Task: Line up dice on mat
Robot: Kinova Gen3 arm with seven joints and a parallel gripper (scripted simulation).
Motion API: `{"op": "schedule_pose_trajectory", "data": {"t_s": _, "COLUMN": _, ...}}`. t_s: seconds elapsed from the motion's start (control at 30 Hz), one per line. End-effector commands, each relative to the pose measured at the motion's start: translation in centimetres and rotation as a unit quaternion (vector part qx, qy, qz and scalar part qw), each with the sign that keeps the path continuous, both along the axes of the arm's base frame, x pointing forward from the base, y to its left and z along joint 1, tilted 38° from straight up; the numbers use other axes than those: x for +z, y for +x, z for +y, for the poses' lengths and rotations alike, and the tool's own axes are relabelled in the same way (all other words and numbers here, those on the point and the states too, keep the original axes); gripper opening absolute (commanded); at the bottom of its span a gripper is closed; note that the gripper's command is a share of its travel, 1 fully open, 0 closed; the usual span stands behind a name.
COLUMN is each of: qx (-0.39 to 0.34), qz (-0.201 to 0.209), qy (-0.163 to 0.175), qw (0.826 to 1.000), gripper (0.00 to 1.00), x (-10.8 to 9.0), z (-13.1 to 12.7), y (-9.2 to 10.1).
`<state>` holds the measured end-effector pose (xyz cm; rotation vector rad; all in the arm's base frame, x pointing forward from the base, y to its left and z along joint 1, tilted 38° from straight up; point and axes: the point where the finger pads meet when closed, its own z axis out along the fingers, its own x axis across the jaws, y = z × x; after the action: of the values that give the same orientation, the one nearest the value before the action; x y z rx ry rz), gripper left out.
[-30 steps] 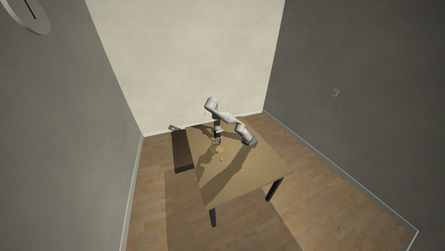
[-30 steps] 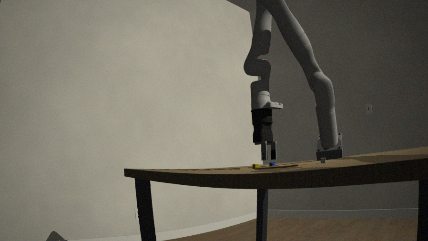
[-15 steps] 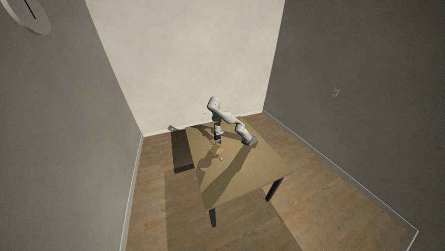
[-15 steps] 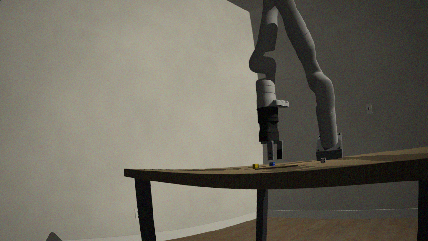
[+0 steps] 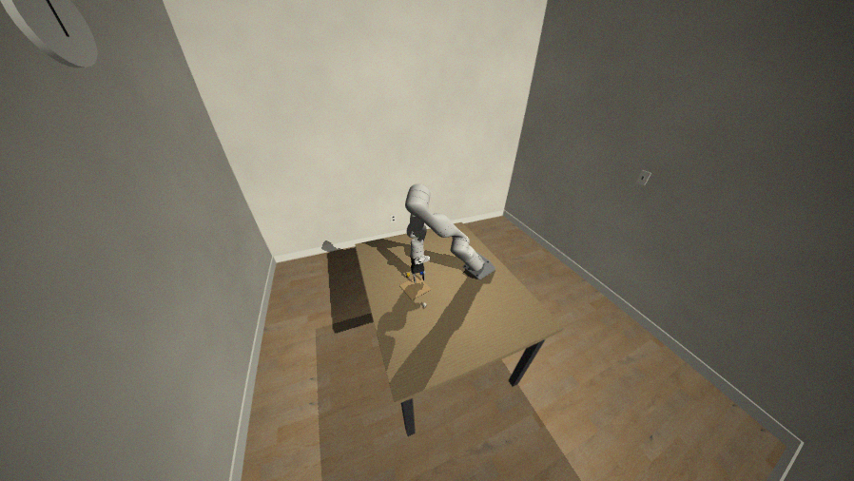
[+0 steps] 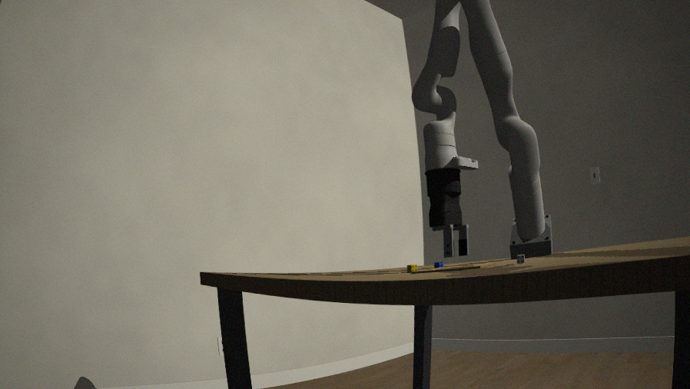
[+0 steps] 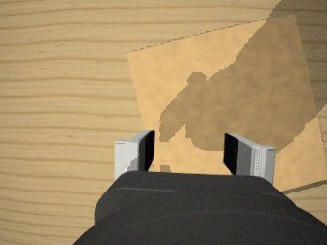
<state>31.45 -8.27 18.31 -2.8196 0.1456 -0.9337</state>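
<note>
1. The pincer [image 5: 418, 279] [image 6: 456, 254] [image 7: 189, 147] is fully open, with its two fingers well apart and nothing held between them.
2. It points down above the bench [image 5: 490, 322] [image 6: 337, 290] [image 7: 58, 97], its tips clear of the surface in the exterior view.
3. The mat [image 5: 415, 291] [image 6: 466, 267] [image 7: 219, 107] lies flat on the bench; the wrist view shows it ahead of and between the fingers, partly covered by a dark shadow.
4. The blue die [image 6: 438, 264] sits on the bench near the mat, off it, on the far side in the top view.
5. The yellow die [image 5: 408, 275] [image 6: 412, 268] is on that same side, also off the mat and apart from the blue die.
6. The white die [image 5: 424, 305] [image 6: 520, 258] rests on the bench beyond the opposite side of the mat.
7. The top numbers of the dice are too small to read.
8. The arm [image 5: 442, 224] [image 6: 523, 144] rises from its base [image 5: 491, 266] [image 6: 531, 249] and bends over to the pincer.
</note>
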Motion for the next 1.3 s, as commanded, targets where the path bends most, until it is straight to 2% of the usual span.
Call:
{"op": "schedule_pose_trajectory", "data": {"t_s": 0.0, "qx": 0.008, "qz": -0.006, "qy": -0.007, "qw": 1.000, "gripper": 1.00, "x": 0.7, "z": 1.0, "y": 0.3}}
{"op": "schedule_pose_trajectory", "data": {"t_s": 0.67, "qx": 0.008, "qz": -0.006, "qy": -0.007, "qw": 1.000, "gripper": 1.00, "x": 2.5, "z": 5.9, "y": 1.7}}
{"op": "schedule_pose_trajectory", "data": {"t_s": 1.27, "qx": 0.008, "qz": -0.006, "qy": -0.007, "qw": 1.000, "gripper": 1.00, "x": 3.7, "z": 9.2, "y": 2.6}}
